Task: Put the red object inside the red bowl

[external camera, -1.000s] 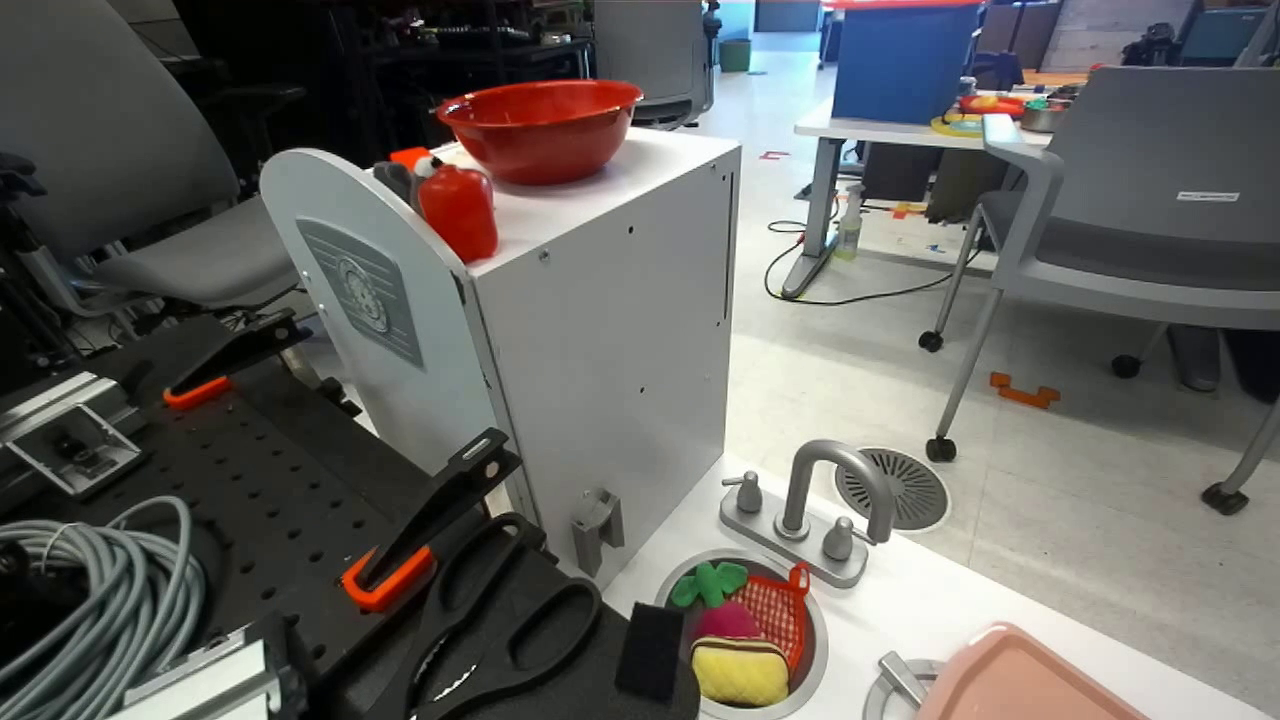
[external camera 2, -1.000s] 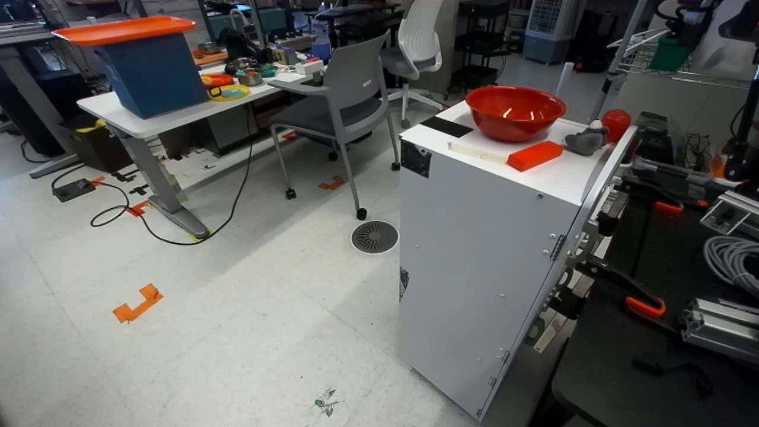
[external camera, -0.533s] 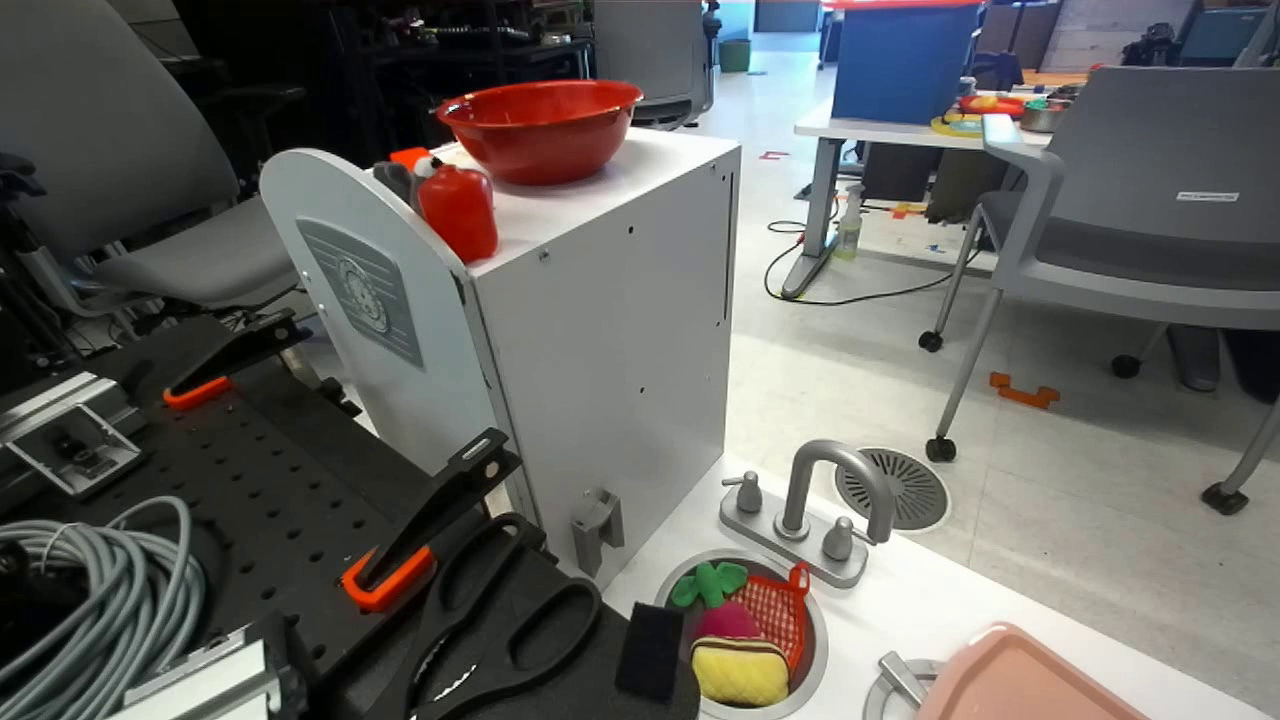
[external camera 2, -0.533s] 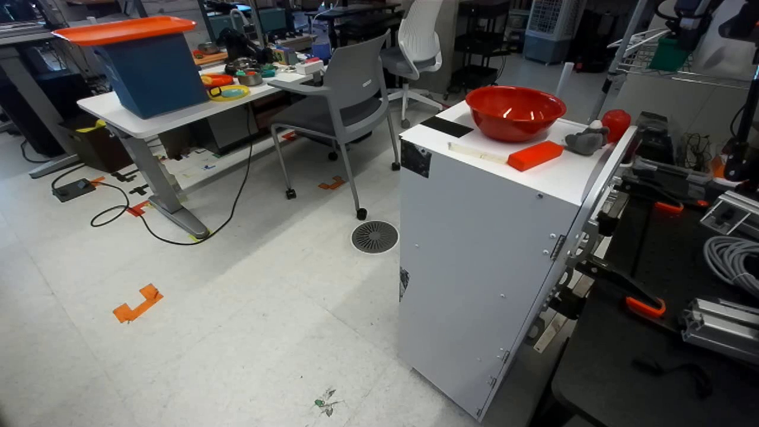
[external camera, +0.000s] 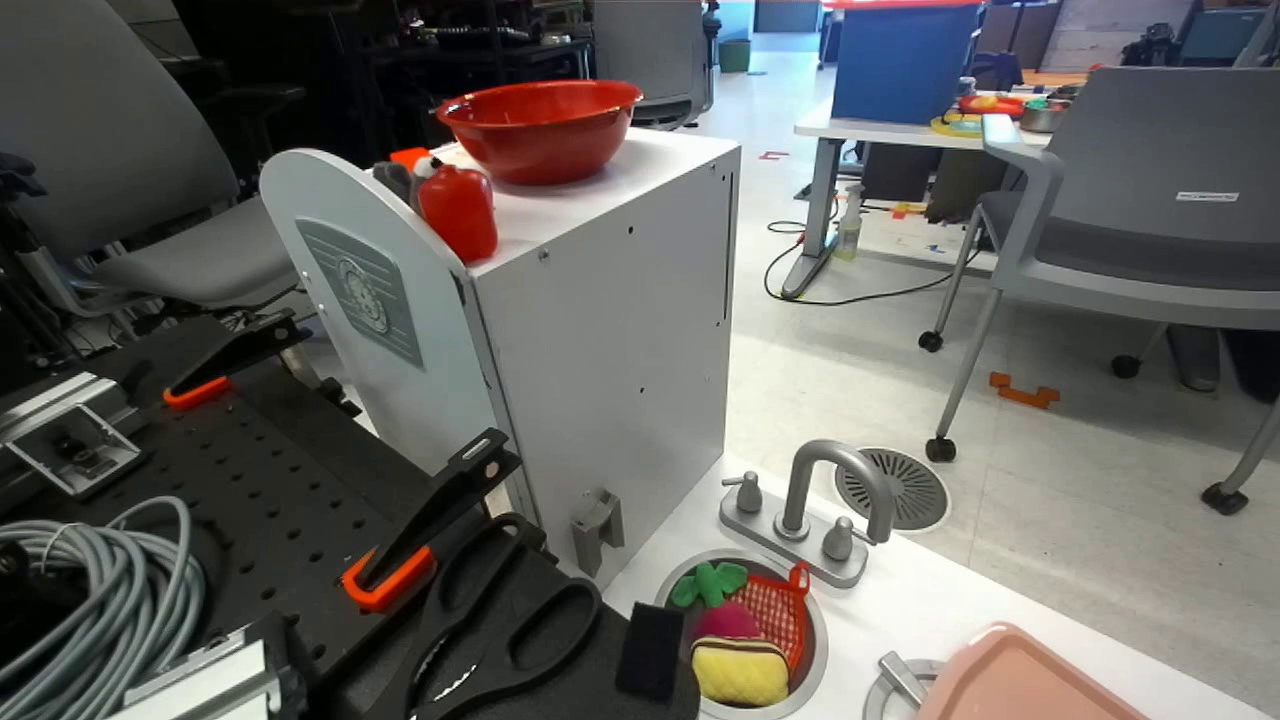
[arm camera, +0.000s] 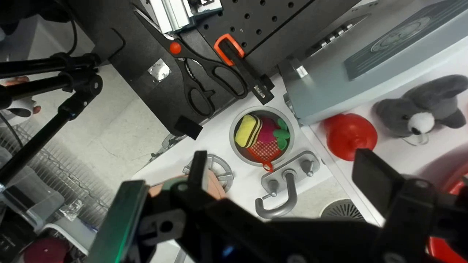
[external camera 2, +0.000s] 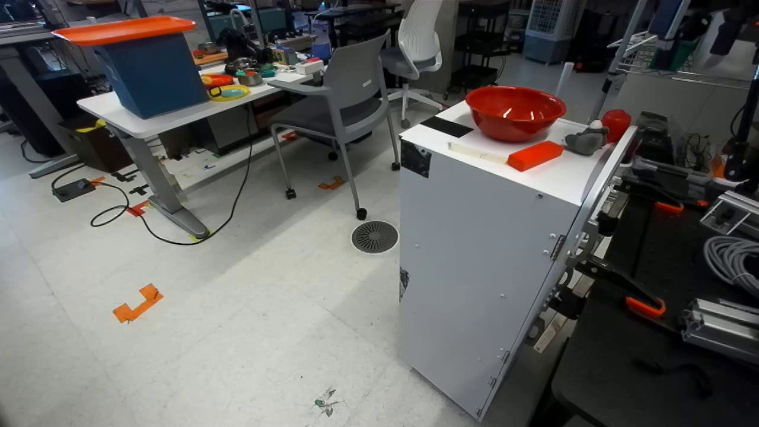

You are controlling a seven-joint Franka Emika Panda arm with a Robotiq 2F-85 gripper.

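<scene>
The red object (external camera: 458, 213) is a small glossy lump on top of the white cabinet, beside its raised rounded panel. It also shows in an exterior view (external camera 2: 616, 124) and in the wrist view (arm camera: 351, 133). The wide red bowl (external camera: 545, 135) stands upright on the same top, a short way from it; it shows too in an exterior view (external camera 2: 514, 115). In the wrist view only part of the bowl (arm camera: 460, 177) shows at the right edge. My gripper (arm camera: 282, 155) is open and empty, high above the sink; the red object appears just beyond its right fingertip.
A grey plush toy (arm camera: 404, 113) lies against the red object's side of the cabinet top, with an orange block (external camera 2: 535, 155) nearer the bowl. The raised panel (external camera: 350, 270) edges the cabinet. Below are a faucet (arm camera: 287, 204), a sink (arm camera: 234, 135) with toy food, and scissors (arm camera: 204, 65).
Dark arm or gripper parts at the top right of an exterior view have shifted and spread to the left. The red object and the red bowl have not moved.
</scene>
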